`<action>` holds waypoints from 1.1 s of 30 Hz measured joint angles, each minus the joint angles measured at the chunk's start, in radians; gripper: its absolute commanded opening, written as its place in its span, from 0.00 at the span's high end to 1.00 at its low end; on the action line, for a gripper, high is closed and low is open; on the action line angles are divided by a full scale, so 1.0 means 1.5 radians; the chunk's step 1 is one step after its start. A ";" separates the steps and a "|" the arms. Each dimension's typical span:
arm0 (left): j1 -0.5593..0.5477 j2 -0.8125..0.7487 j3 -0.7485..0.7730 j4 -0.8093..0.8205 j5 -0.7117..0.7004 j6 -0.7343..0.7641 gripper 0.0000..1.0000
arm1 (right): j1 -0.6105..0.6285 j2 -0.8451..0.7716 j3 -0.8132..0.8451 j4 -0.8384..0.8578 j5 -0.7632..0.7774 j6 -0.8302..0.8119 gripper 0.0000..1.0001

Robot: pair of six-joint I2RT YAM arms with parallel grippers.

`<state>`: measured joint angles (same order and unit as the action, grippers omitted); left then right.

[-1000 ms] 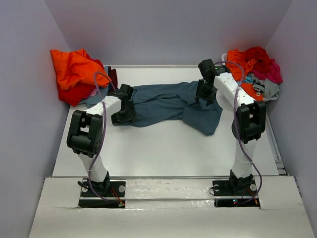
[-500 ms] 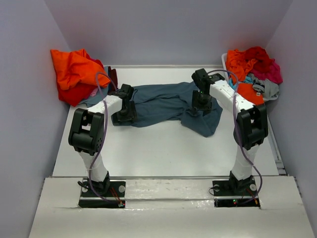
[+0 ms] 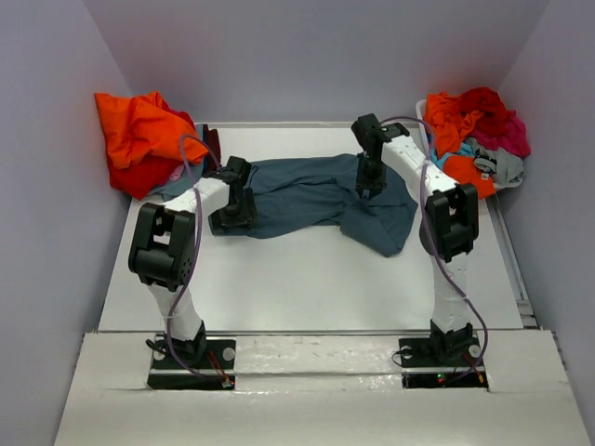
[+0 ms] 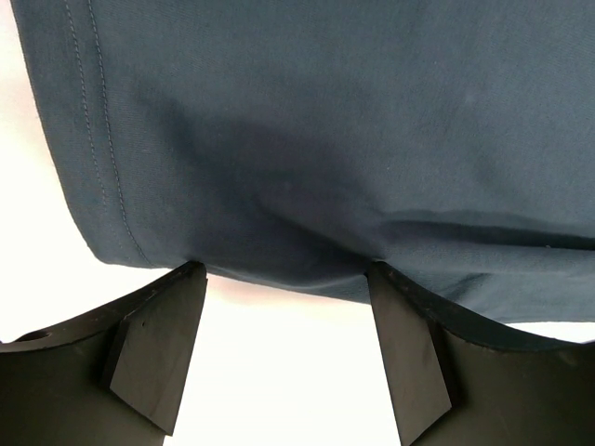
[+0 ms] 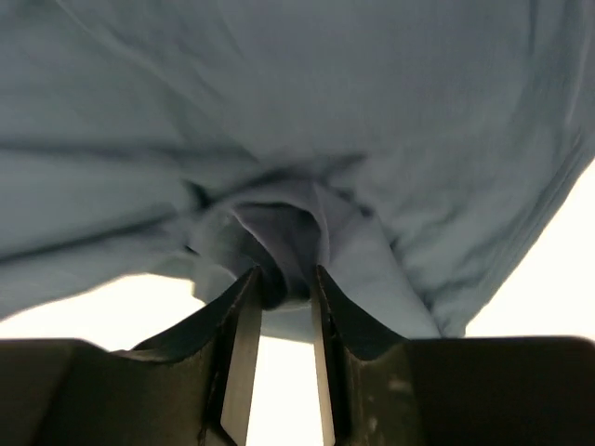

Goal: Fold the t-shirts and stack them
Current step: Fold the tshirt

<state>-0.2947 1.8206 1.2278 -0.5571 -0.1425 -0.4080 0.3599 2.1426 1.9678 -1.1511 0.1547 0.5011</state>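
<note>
Here the blue shirt (image 3: 307, 190) lies spread crosswise on the middle of the tabletop (image 3: 307, 279), rumpled, with one corner sagging toward the near right. The other shirts sit in two heaps well apart from it: an orange pile (image 3: 135, 130) at the far left and a mixed pile (image 3: 474, 125) at the far right.

The left hand (image 4: 284, 269) is low at the shirt's left end. Its fingers (image 4: 158, 344) stand wide apart, their tips at the hem, and they grip nothing. The right hand (image 5: 286, 279) is moving above the shirt's right part, its fingers (image 5: 244, 344) closing above a small bunched fold of the cloth.

The risks, as I judge them:
- That fold lies below the fingertips, so a quick lift could leave it behind.
- The pinch may catch one layer only, and then the shirt would open unevenly.
- With the left end loose, a pull from the right alone would drag and wrinkle the cloth.
- The left fingers might shove the hem instead of catching it.
</note>
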 measured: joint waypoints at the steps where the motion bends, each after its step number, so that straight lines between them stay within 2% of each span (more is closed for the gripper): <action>1: 0.000 0.000 0.002 -0.003 0.000 0.000 0.18 | -0.002 0.010 0.025 -0.003 0.001 0.000 0.78; 3: 0.000 0.000 0.009 -0.005 0.000 0.000 0.18 | -0.011 0.027 0.069 -0.007 0.002 -0.001 0.84; 6: 0.000 0.001 0.023 -0.007 0.000 -0.001 0.18 | -0.039 0.047 0.131 -0.018 0.001 -0.003 0.82; 8: 0.001 0.005 0.035 -0.007 0.000 -0.003 0.18 | -0.060 0.062 0.165 -0.025 -0.001 -0.004 0.76; 11: 0.001 0.013 0.047 -0.007 0.000 -0.007 0.18 | -0.094 0.086 0.204 -0.033 -0.004 -0.009 0.56; 14: 0.001 0.016 0.052 -0.013 0.001 -0.008 0.18 | -0.116 0.094 0.203 -0.040 -0.009 -0.010 0.53; 19: 0.001 0.016 0.062 -0.018 0.000 0.008 0.18 | -0.105 0.066 0.117 -0.024 -0.034 -0.007 0.53; 25: 0.006 0.017 0.070 -0.014 0.025 0.019 0.19 | -0.032 -0.037 -0.032 -0.013 -0.052 0.017 0.54; 33: 0.007 0.020 0.070 -0.005 0.034 0.020 0.19 | 0.037 -0.148 -0.122 -0.010 -0.059 0.035 0.54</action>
<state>-0.2840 1.8507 1.3334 -0.5648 -0.0914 -0.3786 0.4152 1.9202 1.7851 -1.1660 0.0662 0.5533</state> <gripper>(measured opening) 0.814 0.463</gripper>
